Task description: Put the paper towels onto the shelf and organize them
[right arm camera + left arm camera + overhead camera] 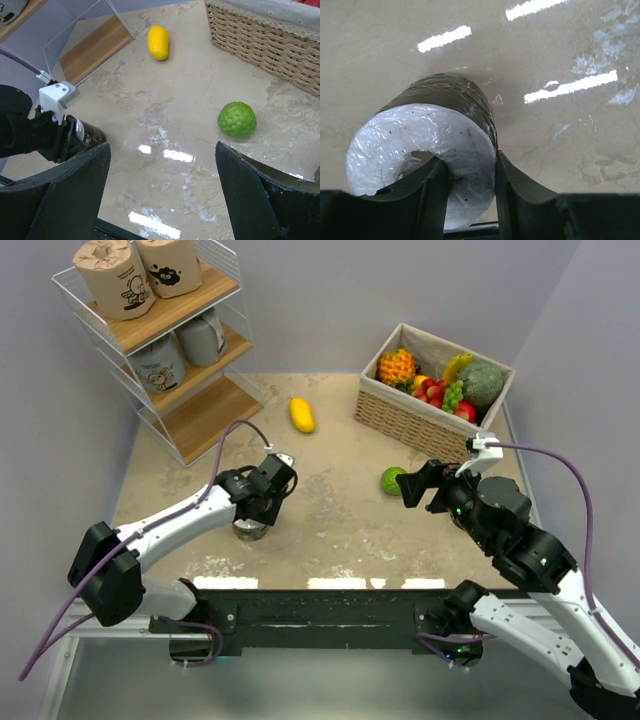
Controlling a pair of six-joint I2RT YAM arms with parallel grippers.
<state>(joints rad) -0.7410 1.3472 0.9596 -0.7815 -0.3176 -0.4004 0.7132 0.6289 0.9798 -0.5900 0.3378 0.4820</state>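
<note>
Top view: the left gripper [262,498] is on the dark grey roll [250,528], which stands on the table [330,525] well apart from the shelf [215,420] holding tan rolls [112,278] and pale grey rolls [160,362]. Left wrist view: its fingers [512,200] are closed on that roll's wall. Right wrist view: the right gripper [161,150] is spread wide and empty, with the lime [236,119], mango [158,42] and basket [265,40] ahead.
</note>
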